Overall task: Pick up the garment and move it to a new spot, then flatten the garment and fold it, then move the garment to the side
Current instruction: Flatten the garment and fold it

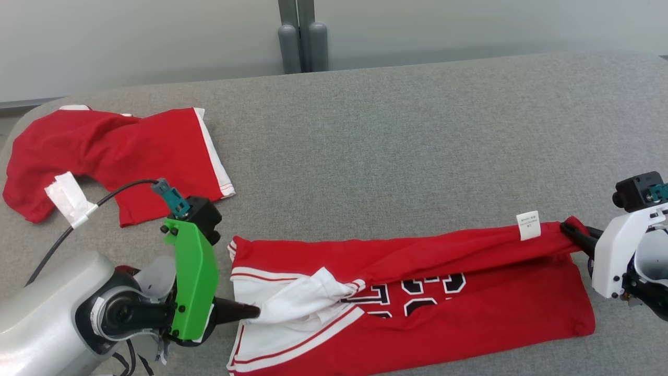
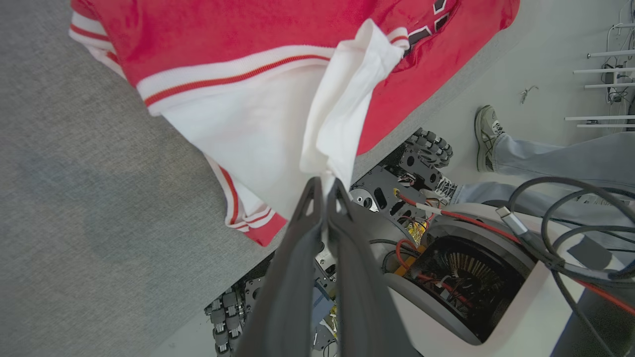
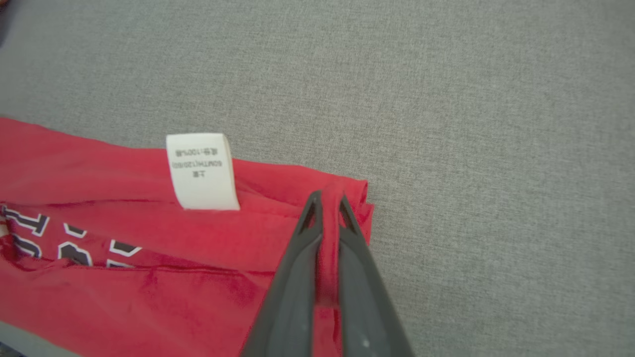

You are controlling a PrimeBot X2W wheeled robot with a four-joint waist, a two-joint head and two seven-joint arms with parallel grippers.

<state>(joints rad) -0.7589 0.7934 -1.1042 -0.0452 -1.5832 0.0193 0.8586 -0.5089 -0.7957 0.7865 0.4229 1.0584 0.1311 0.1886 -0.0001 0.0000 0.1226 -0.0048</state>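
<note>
Left gripper [image 2: 325,185] pinches garment [image 2: 238,29] — shoe [image 2: 485,136] beyond.

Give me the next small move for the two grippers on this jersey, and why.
Probably carry both grippers across the jersey toward its near hem. The left gripper pinches white fabric, the right gripper a red corner, and the folded-over flap covers only half the lettering.

The left hand [image 1: 254,312] is pinching the garment [image 1: 469,318], fingers pointing right. The right hand [image 1: 569,230] is clamping its opposite end.
</note>
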